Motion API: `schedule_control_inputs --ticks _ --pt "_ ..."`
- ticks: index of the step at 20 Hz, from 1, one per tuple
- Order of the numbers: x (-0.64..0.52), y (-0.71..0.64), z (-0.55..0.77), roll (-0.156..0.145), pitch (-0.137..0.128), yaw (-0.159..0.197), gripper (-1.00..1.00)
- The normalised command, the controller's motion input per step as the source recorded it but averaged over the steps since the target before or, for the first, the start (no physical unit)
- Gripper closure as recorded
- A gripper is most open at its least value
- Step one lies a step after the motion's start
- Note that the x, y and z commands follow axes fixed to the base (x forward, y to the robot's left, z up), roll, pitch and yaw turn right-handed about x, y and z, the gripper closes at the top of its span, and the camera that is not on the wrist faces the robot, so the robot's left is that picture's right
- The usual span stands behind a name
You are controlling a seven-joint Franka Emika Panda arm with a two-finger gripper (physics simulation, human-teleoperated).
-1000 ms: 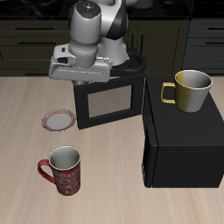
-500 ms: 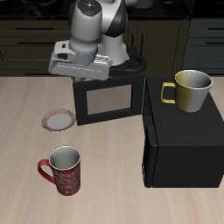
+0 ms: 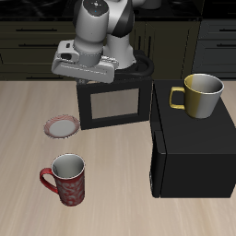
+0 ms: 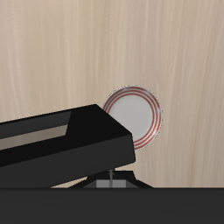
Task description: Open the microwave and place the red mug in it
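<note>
1. Overhead, the gripper (image 3: 89,81) hangs just above the top edge of the microwave door (image 3: 114,107); the arm's grey-and-white body hides the fingers, so I cannot tell whether they are spread or closed, or whether they touch the door.
2. Microwave (image 3: 189,157) – large black box on the light wooden table (image 3: 28,129), reaching close to the table's front edge. Its door stands swung out, the grey window facing the exterior camera.
3. Red mug (image 3: 67,180) – upright on the table near the front edge, well apart from the microwave and outside it. Mottled dark red wall, pale inside, loop handle pointing away from the microwave.
4. Yellow mug (image 3: 200,95) – upright on the microwave's top, handle pointing toward the open door.
5. Small plate (image 3: 63,125) – white with a red rim, flat on the table just beside the open door, farther back than the red mug.
6. Wrist view: the black door edge (image 4: 66,140) cuts across the frame with the plate (image 4: 136,115) partly tucked behind it; wood grain fills the rest. The fingers do not show clearly here – only dark shapes and one thin grey pin near the frame's edge.
</note>
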Motion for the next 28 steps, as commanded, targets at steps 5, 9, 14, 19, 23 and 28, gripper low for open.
schedule_control_inputs --ticks 5,9,14,19,23,28 --pt "-0.12 -0.01 -0.19 -0.002 0.045 -0.002 1.0" --pt "-0.18 -0.04 -0.19 -0.019 0.028 0.0 1.0" --pt "-0.08 -0.1 -0.07 -0.016 0.006 0.037 1.0" --pt "-0.14 -0.08 0.0 -0.057 -0.024 0.079 -1.0" --pt "-0.26 -0.1 0.2 0.002 -0.009 0.037 -1.0" --pt "-0.28 -0.12 0.52 -0.008 -0.068 0.052 -1.0"
